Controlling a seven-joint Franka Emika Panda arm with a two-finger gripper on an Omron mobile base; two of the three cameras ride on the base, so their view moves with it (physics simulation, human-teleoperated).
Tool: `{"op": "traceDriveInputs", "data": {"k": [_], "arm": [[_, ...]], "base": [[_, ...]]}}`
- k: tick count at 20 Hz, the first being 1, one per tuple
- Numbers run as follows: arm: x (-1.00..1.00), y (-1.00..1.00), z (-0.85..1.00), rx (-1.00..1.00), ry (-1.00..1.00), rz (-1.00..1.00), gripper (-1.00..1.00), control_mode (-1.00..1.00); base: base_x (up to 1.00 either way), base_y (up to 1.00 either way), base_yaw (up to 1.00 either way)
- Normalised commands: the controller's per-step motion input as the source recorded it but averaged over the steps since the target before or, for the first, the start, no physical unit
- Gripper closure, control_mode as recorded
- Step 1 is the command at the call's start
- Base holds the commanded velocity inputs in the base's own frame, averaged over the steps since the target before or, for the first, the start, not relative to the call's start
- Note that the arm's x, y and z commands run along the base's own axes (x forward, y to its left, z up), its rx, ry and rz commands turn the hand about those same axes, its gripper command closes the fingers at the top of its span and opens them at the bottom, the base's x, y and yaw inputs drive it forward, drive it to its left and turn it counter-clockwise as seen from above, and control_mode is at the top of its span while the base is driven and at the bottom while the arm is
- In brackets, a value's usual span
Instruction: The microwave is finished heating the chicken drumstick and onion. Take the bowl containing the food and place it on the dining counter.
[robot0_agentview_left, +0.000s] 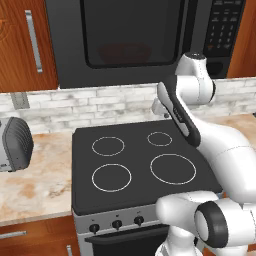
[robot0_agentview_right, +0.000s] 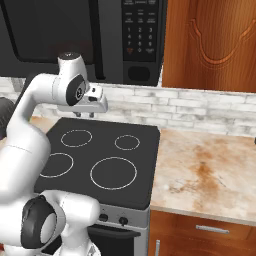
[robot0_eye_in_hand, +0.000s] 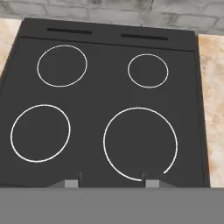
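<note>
Microwave (robot0_agentview_right: 75, 35) keypad panel (robot0_agentview_right: 141, 30): digits legible, small labels too blurred to read.

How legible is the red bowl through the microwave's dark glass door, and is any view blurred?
Left base view: glossy red bowl shows as a dim reddish smudge behind the black microwave's dark glass. Right base view: door glass reads flat dark. Hand view: black four-ring stovetop evenly lit, edges slightly soft.

kitchen | stovetop (robot0_agentview_left: 140, 165) | microwave (robot0_agentview_left: 135, 40) | wood cabinets (robot0_agentview_right: 210, 45)

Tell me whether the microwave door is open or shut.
Shut: the microwave door's dark glass sits flush across its front, a faint reddish shape behind it.
</note>
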Motion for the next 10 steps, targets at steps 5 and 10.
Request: {"op": "traceDriveInputs", "data": {"k": [5, 10], "arm": [[-0.26, 0.00, 0.03, 0.00, -0.09, 0.00, -1.00, -1.00], [-0.46, -0.02, 0.21, 0.00, -0.37, 0.00, -1.00, -1.00]], "base": [[0.00, 0.00, 0.00], [0.00, 0.00, 0.00]]}}
